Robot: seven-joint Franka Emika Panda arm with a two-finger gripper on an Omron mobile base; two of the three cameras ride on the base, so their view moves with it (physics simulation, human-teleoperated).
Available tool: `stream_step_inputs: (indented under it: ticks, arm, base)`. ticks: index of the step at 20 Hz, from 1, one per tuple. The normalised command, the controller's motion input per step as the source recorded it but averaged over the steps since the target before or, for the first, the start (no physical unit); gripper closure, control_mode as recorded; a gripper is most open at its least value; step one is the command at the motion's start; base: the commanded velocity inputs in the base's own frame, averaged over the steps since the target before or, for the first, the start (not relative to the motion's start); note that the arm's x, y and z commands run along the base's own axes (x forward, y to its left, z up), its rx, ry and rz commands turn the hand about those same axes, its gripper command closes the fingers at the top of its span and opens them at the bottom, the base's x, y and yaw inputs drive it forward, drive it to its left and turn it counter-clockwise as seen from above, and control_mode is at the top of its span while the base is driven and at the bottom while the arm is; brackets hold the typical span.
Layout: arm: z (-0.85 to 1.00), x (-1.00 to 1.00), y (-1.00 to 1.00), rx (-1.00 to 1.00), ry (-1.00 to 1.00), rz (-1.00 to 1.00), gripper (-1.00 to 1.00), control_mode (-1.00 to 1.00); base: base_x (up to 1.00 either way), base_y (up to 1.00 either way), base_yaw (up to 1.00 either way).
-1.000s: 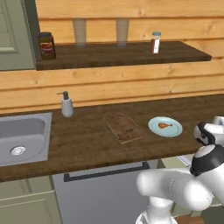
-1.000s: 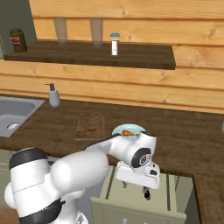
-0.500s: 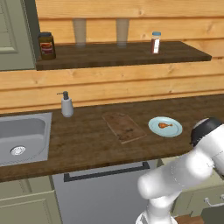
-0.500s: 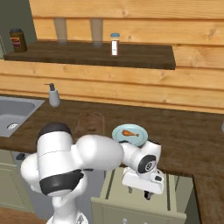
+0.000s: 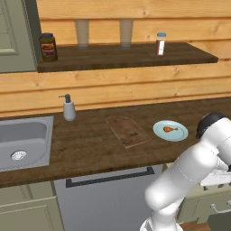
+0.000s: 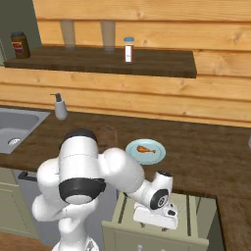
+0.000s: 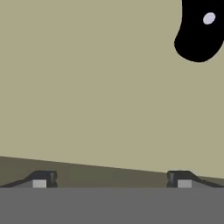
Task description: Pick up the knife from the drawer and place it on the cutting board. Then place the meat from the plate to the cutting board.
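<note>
Pincer [image 7: 111, 183] hangs wide open and empty inside the open drawer [image 6: 188, 208], tips apart over its pale floor. Off to one side lies a black rounded shape with a rivet, probably the handle of the knife [image 7: 199, 33]; its blade is out of sight. Stiff, light and slick, the knife is best taken across that handle. Meat [image 5: 168, 129] sits on the plate [image 5: 179, 134], beside the cutting board [image 5: 128, 131] on the desk [image 5: 90, 144].

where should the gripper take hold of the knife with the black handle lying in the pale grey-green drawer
Probably the rounded black handle, coming straight down from above. The hand view looks down at the drawer floor, where the handle lies flat off to one side of the open gripper, so the hand likely needs to shift over it first. The blade is out of frame, so the jaw alignment cannot be told yet.
</note>
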Motion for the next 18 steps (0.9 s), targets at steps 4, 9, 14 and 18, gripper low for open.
stream_step_inputs:
  ticks: [4,9,14,18]
  arm:
    - [-0.11,-0.19,0.0,0.0,0.09,0.01,-1.0,-1.0]
    - [0.0,-0.54,0.02,0.01,0.21,0.01,-1.0,-1.0]
    - [0.0,-0.79,0.01,0.05,0.26,0.03,-1.0,-1.0]
    - [0.18,-0.97,0.16,0.06,0.26,0.01,-1.0,-1.0]
  base:
    - [0.0,0.0,0.0]
    - [0.0,0.0,0.0]
    - [0.0,0.0,0.0]
    - [0.0,0.0,0.0]
